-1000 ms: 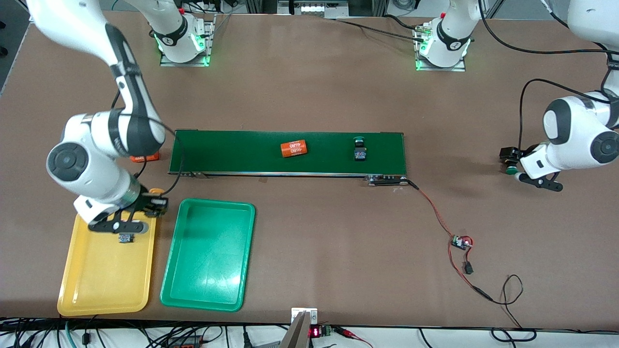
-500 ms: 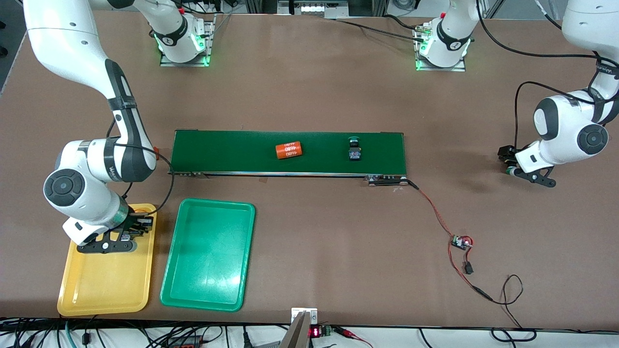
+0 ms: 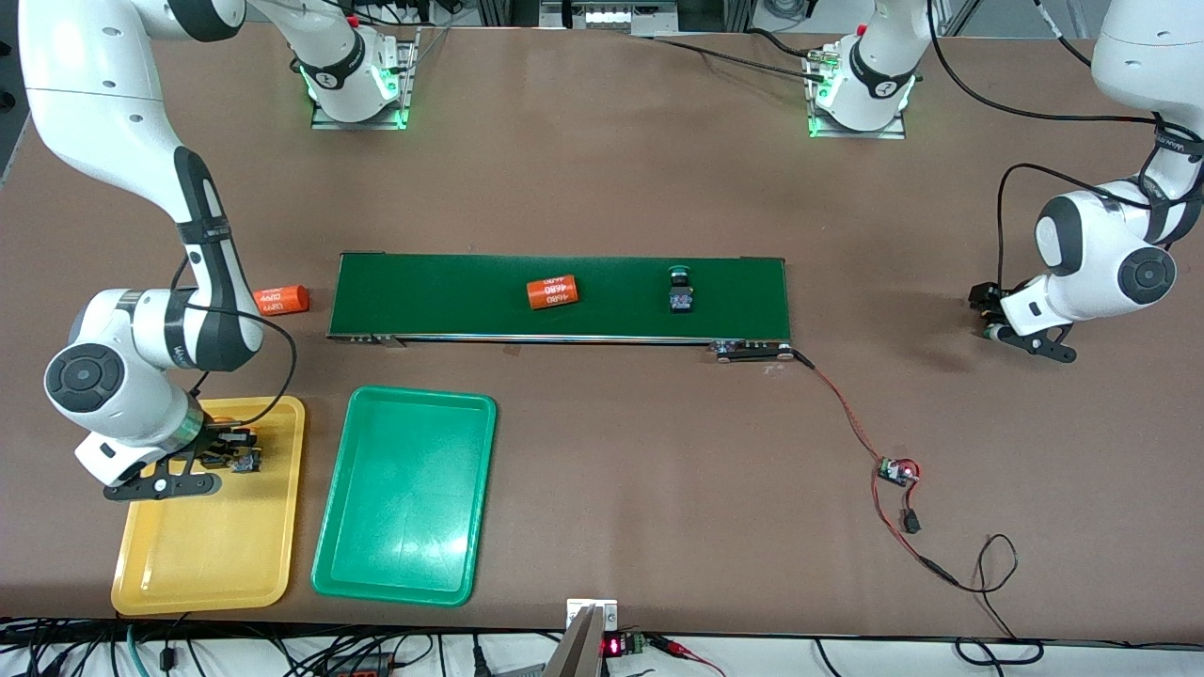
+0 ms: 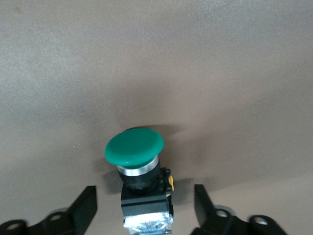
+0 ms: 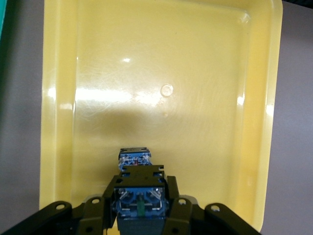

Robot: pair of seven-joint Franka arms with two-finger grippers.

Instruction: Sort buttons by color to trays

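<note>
Over the yellow tray (image 3: 202, 564), my right gripper (image 3: 230, 442) is shut on a button's dark blue body (image 5: 139, 200); its cap is hidden in the right wrist view. A second button (image 3: 249, 461) lies in the same yellow tray (image 5: 205, 73), just past the held one (image 5: 134, 155). The green tray (image 3: 404, 494) lies beside it. At the left arm's end of the table, my left gripper (image 3: 984, 316) stands open around a green-capped button (image 4: 134, 147) on the table, with a gap at each finger (image 4: 83, 210). Another green-capped button (image 3: 680, 287) rides on the belt.
The dark green conveyor belt (image 3: 451, 291) crosses the table's middle and carries an orange cylinder (image 3: 551, 292). A second orange cylinder (image 3: 280, 300) lies on the table off the belt's end. A small circuit board (image 3: 898, 470) on red wires lies nearer the front camera.
My right gripper has carried its button across the yellow tray toward the right arm's end. The cylinder and button on the belt have drifted toward that same end. The left arm shifted slightly.
</note>
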